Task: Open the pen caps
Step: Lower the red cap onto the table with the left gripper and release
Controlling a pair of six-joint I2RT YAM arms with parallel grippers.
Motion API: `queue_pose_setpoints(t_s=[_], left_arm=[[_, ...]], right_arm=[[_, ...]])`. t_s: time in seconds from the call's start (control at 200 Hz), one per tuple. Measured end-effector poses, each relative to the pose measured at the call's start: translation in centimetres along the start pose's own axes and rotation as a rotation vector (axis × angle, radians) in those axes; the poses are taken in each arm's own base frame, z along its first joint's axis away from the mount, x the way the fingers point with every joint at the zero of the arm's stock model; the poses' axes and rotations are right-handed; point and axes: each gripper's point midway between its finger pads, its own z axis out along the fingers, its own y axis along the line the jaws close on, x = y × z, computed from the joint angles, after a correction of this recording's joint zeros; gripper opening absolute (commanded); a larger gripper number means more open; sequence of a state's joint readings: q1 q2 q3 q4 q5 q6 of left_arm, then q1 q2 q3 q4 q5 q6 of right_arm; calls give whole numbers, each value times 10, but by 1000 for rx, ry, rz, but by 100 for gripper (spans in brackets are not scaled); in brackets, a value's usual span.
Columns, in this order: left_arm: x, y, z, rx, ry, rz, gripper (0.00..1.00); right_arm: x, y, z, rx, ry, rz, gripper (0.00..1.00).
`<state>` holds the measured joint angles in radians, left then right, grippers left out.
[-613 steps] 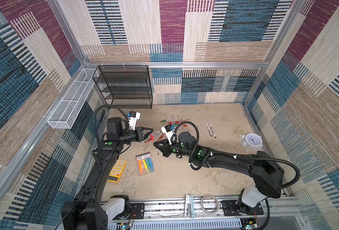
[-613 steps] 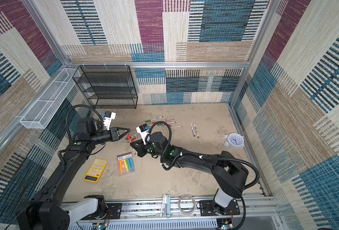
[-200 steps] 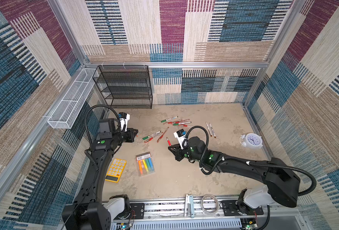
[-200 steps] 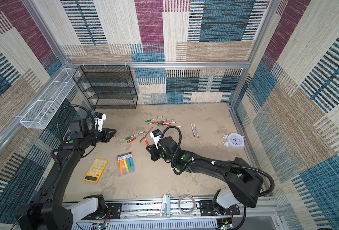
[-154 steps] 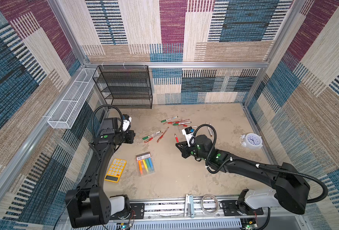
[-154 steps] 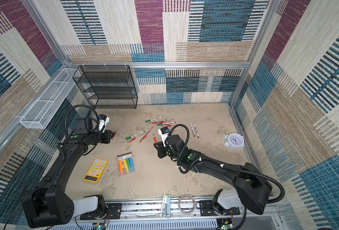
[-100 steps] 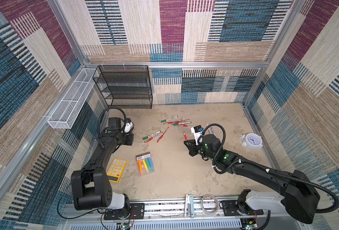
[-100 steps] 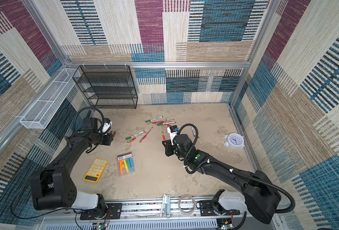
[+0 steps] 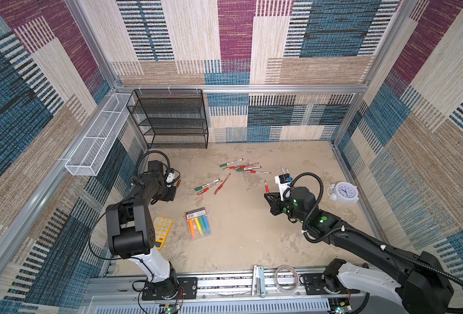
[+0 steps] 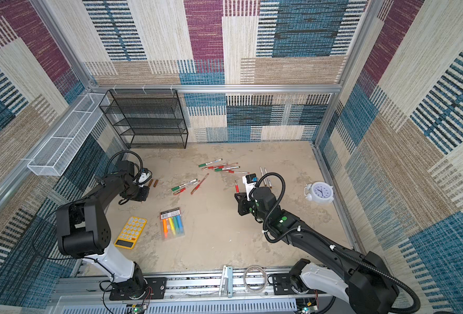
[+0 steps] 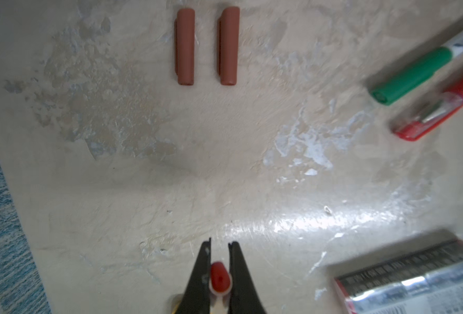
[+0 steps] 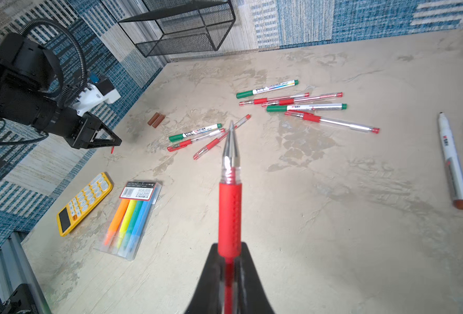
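The tabletop [image 11: 143, 163] looks rough and mottled with a glossy sheen, the brown caps [image 11: 185, 46] are smooth matt plastic, the red pen [image 12: 230, 212] has a ribbed grip and shiny metal tip, and the rack [image 12: 181, 40] is black metal mesh.

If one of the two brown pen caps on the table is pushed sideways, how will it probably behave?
The brown pen cap is a short round tube, so it would probably roll, though the ridge along its side may stop it. It looks small, so likely light. Its twin lies close beside it and might get knocked.
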<state>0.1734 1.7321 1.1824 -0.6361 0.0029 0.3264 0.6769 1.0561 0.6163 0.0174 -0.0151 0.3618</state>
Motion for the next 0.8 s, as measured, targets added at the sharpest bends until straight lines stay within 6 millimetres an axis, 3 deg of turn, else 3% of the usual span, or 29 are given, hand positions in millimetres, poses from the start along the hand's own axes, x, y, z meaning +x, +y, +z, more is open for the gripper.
queue_pose_setpoints(t_s=[0.466,0.796], left_arm=[[-4,12,34,-18,114,5,0],[-2,15,44,-31,151,5,10]], right_arm=[[7,-5,-10,8,8,-2,0],[9,-6,-10,11,10,0,0]])
